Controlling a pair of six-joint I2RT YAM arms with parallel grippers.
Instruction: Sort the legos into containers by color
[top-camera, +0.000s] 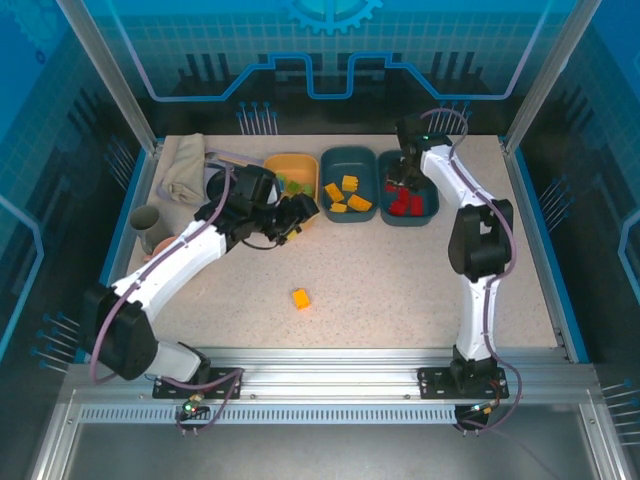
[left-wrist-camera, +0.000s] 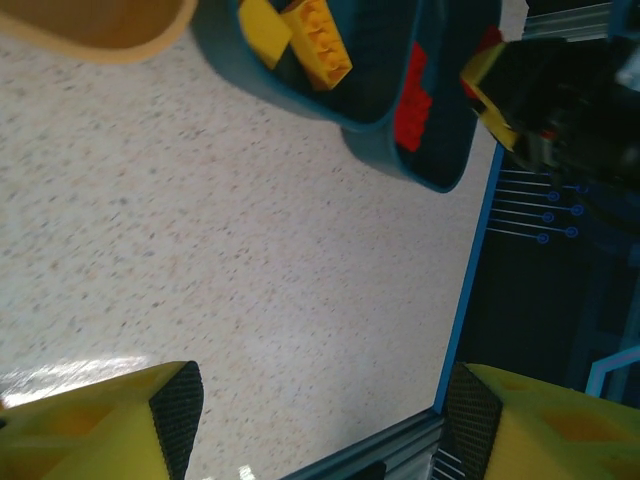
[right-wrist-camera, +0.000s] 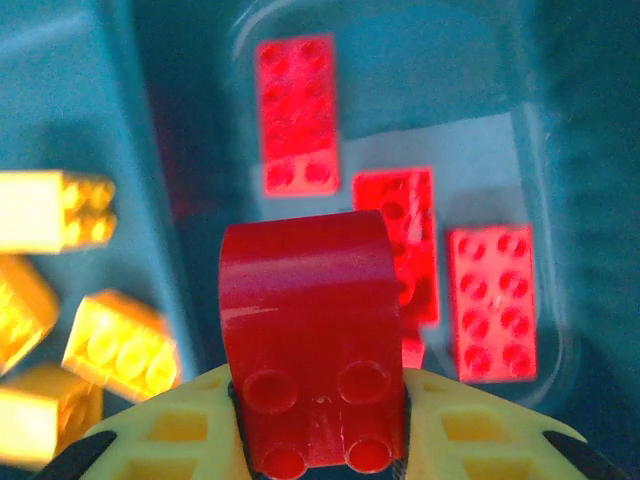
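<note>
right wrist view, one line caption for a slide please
Right pincer holding a curved red lego over the teal tub of red legos, orange-yellow legos in the next tub.

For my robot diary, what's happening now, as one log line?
right gripper: shut on red brick over right teal tub | left gripper: open | orange brick: loose on table

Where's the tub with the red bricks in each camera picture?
Top external: the red-brick tub, far right of the three-tub row.
Left wrist: the tub, upper right.
Right wrist: the tub, centre and right, behind the gripped red brick.
Shared landmark: the orange-yellow bricks in the neighbouring teal tub.
</note>
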